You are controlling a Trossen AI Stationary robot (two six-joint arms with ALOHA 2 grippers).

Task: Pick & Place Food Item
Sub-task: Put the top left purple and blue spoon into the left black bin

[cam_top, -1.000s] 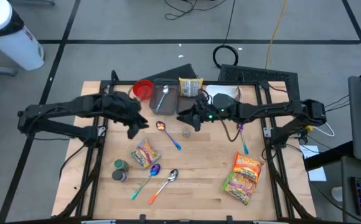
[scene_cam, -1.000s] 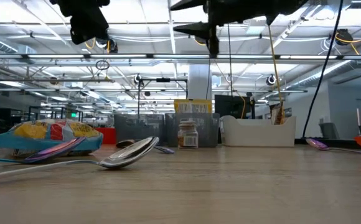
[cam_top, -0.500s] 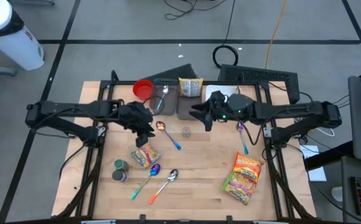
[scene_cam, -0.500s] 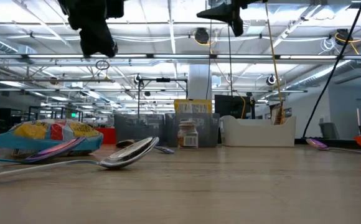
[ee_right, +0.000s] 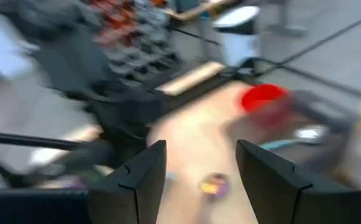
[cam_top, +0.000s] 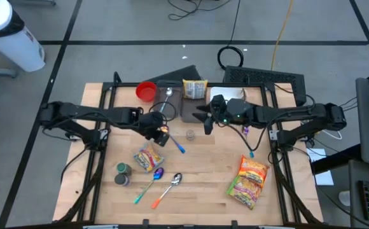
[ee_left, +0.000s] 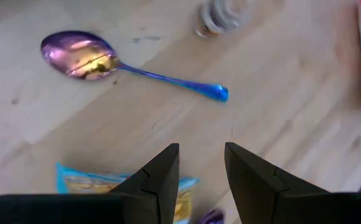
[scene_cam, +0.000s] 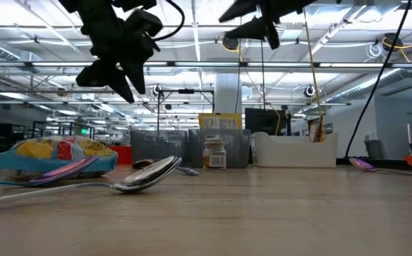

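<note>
Looking straight down, a light wooden tabletop (cam_top: 203, 184) fills the middle, with two dark arms reaching in from nine and three o'clock. At the left arm's end, the left gripper (cam_top: 161, 137) hangs in the air just left of centre, its two dark fingers (ee_left: 162, 177) a small way apart with nothing between them. Right beside it, toward three o'clock, lies a purple-bowled spoon with a blue handle (cam_top: 174, 140); the left wrist view shows this spoon (ee_left: 115, 65) flat on the wood. Directly toward six o'clock from the left gripper lies a small blue and yellow snack bag (cam_top: 147, 158), one of the food items. A larger orange and yellow snack bag (cam_top: 249, 180) lies near the five o'clock corner. A third, yellow packet (cam_top: 194, 88) stands at twelve o'clock beside a grey bin (cam_top: 172, 102) and a red plastic cup (cam_top: 146, 91).

The right gripper (cam_top: 207, 122) hangs above the tabletop a little toward one o'clock from centre, its fingers (ee_right: 140, 180) parted and empty. A small glass jar (cam_top: 190, 134) stands just toward seven o'clock from it. Two small dark cans (cam_top: 122, 173) sit near eight o'clock, with two more spoons (cam_top: 165, 189) lying toward six o'clock.
</note>
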